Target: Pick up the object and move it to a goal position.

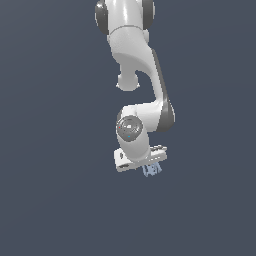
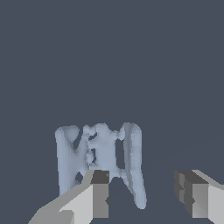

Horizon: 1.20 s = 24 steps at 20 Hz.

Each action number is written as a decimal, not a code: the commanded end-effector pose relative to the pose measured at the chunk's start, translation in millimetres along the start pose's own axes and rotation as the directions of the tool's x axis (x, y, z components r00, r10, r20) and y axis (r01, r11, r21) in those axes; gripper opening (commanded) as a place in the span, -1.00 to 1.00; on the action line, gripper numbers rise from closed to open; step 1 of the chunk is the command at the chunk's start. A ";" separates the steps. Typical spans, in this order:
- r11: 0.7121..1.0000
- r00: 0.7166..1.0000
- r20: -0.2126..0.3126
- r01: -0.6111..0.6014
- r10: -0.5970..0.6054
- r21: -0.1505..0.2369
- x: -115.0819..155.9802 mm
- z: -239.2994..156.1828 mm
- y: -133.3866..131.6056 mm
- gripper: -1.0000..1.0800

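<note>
The object [image 2: 101,153] is a small pale blue-grey angular lump with several upright prongs. In the wrist view it stands just beyond my fingertips, nearer to one finger [image 2: 99,194] than to the other finger [image 2: 192,197]. That nearer finger covers its lower edge. My gripper [image 2: 144,193] is open with a wide gap between the jaws, and I cannot tell whether any finger touches the object. In the exterior view the object [image 1: 152,170] shows just below the white gripper [image 1: 148,165], which points down at it.
The white arm [image 1: 137,65] reaches down from the top of the exterior view. The ground [image 1: 60,200] is a plain dark blue-grey surface. No other objects and no goal marker show.
</note>
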<state>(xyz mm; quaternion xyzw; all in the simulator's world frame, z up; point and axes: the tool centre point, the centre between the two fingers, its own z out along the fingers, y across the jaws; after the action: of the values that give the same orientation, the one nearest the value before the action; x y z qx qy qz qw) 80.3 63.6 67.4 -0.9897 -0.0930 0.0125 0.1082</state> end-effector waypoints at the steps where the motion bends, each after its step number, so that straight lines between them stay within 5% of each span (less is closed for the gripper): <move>1: 1.000 1.000 -0.001 0.012 -0.012 0.013 4.3 6.6 -0.1 0.23; 20: 1.000 1.000 -0.001 0.021 -0.020 0.023 6.9 43.2 -0.4 0.23; 21: 1.000 1.000 -0.001 0.021 -0.020 0.023 6.9 43.2 -0.4 -1.00; 24: 1.000 1.000 -0.001 0.021 -0.020 0.023 6.9 43.2 -0.4 -1.00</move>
<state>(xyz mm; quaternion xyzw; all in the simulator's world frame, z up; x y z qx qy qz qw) 84.9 74.6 25.5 -0.9873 -0.1032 0.0124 0.1200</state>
